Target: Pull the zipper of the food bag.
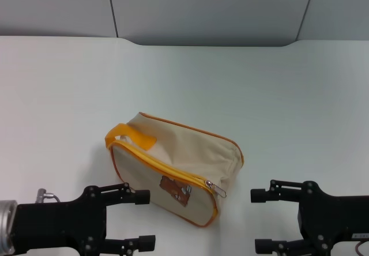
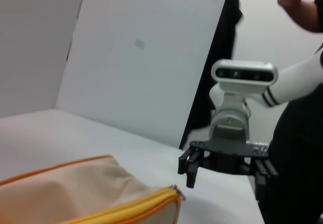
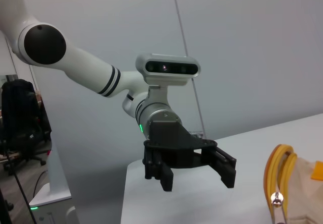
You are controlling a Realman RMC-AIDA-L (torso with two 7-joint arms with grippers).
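The food bag (image 1: pixel 179 152), beige with orange-yellow piping and a brown bear picture (image 1: pixel 174 189), lies on the white table (image 1: pixel 277 94) between my two grippers. Its zipper (image 1: pixel 161 167) runs along the front panel's top edge, with the silver pull tab (image 1: pixel 218 189) at the end nearer my right gripper. My left gripper (image 1: pixel 144 220) is open beside the bag's front left. My right gripper (image 1: pixel 258 220) is open to the right of the bag, apart from it. The left wrist view shows the bag (image 2: pixel 75 188) and the tab (image 2: pixel 176 192). The right wrist view shows the tab (image 3: pixel 275 199).
The orange-yellow strap handle (image 1: pixel 130 134) arches over the bag's left end. Grey wall panels (image 1: pixel 202 8) stand behind the table's far edge. A person in black (image 2: pixel 303 148) stands beyond the right arm in the left wrist view.
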